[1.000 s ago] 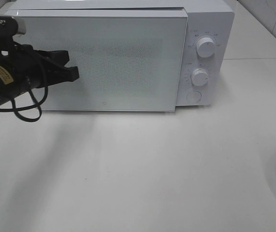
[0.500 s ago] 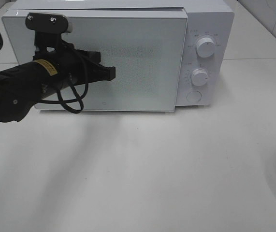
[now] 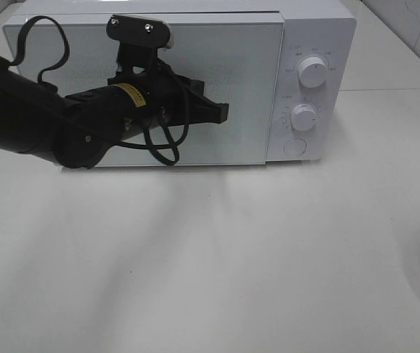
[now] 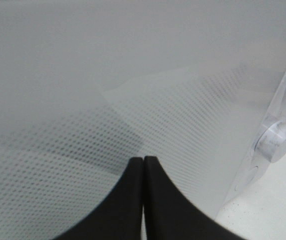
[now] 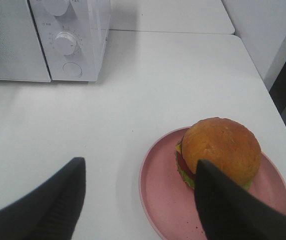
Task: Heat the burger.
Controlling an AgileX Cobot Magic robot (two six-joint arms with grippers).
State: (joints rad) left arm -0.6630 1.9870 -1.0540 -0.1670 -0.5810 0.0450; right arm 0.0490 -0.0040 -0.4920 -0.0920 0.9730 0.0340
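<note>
There, burger (image 5: 222, 150) on pink plate (image 5: 158, 185) just beyond open right gripper (image 5: 140, 187).

Bright, even overhead lighting washing out the white table (image 3: 268, 257), soft arm shadow falling there, close left-wrist fingertips (image 4: 127, 200) blurring.
</note>
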